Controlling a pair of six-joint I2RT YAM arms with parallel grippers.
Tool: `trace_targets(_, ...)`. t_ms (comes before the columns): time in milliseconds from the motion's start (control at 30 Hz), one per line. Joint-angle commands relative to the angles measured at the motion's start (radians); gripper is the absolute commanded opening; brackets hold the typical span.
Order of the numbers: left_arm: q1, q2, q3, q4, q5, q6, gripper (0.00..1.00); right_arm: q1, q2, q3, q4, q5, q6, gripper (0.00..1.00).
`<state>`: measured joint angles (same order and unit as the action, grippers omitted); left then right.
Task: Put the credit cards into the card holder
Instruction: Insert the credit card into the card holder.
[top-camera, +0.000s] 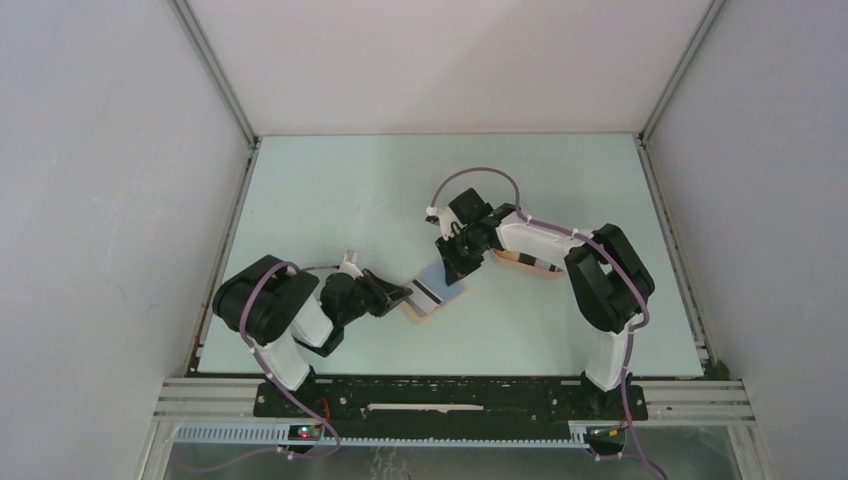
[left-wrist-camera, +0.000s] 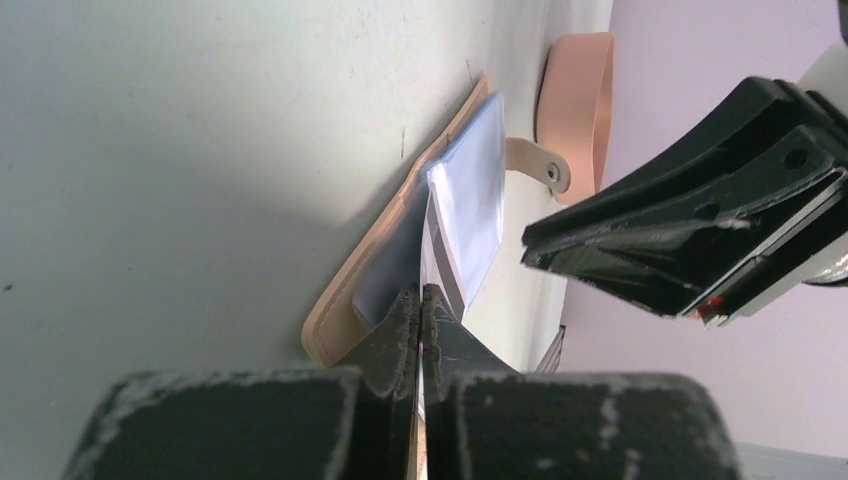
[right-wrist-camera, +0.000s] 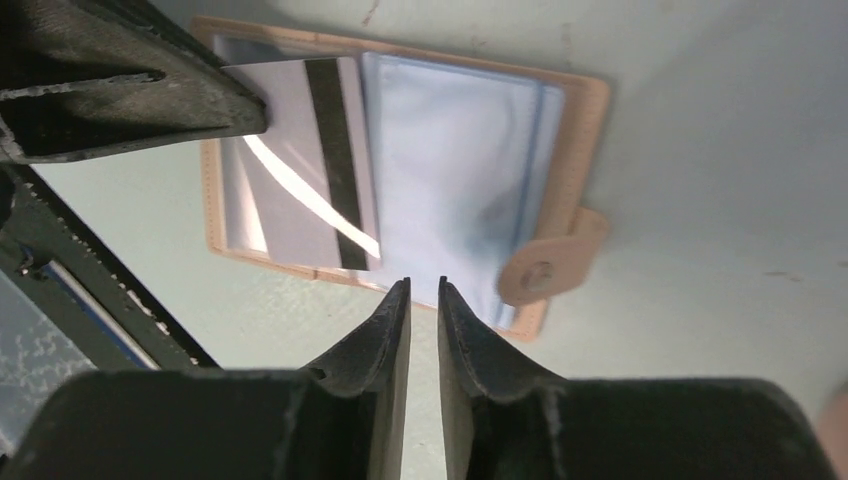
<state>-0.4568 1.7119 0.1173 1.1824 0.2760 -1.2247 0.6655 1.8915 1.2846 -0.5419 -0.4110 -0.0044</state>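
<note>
The tan card holder (top-camera: 446, 297) lies open on the table, its clear bluish sleeves (right-wrist-camera: 450, 170) facing up and its snap tab (right-wrist-camera: 545, 265) folded out. My left gripper (left-wrist-camera: 420, 298) is shut on a corner of a light blue-grey credit card (right-wrist-camera: 300, 170) with a dark stripe. That card lies over the holder's left half; whether it sits in a sleeve I cannot tell. My right gripper (right-wrist-camera: 424, 285) hovers just above the holder's near edge, slightly open, with nothing between its fingers. In the top view the left gripper (top-camera: 400, 296) is left of the holder and the right gripper (top-camera: 453, 268) just behind it.
A peach-pink oval tray (top-camera: 520, 261) sits to the right of the holder, mostly under the right forearm, and shows as a peach band (left-wrist-camera: 580, 100) in the left wrist view. White walls enclose the table on three sides.
</note>
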Motion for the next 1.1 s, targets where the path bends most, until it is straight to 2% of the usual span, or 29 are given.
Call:
trace_targets(0, 0.001, 0.022, 0.023, 0.035, 0.009, 0.002, 0.0, -0.051, -0.029, 0.046, -0.032, 0.057, -0.038, 0.26)
trace_targets(200, 0.001, 0.02, 0.022, 0.036, 0.005, 0.007, 0.0, -0.067, 0.053, 0.082, -0.092, 0.074, -0.046, 0.34)
trace_targets(367, 0.001, 0.021, 0.026, 0.043, 0.005, 0.024, 0.0, -0.069, 0.1, 0.096, -0.117, 0.046, -0.044, 0.35)
trace_targets(667, 0.001, 0.052, 0.04, 0.1, 0.026, 0.021, 0.0, -0.069, 0.135, 0.105, -0.138, -0.059, -0.032, 0.35)
trace_targets(1067, 0.001, 0.09, 0.029, 0.113, 0.045, 0.014, 0.0, -0.066, 0.132, 0.107, -0.141, -0.073, -0.028, 0.33)
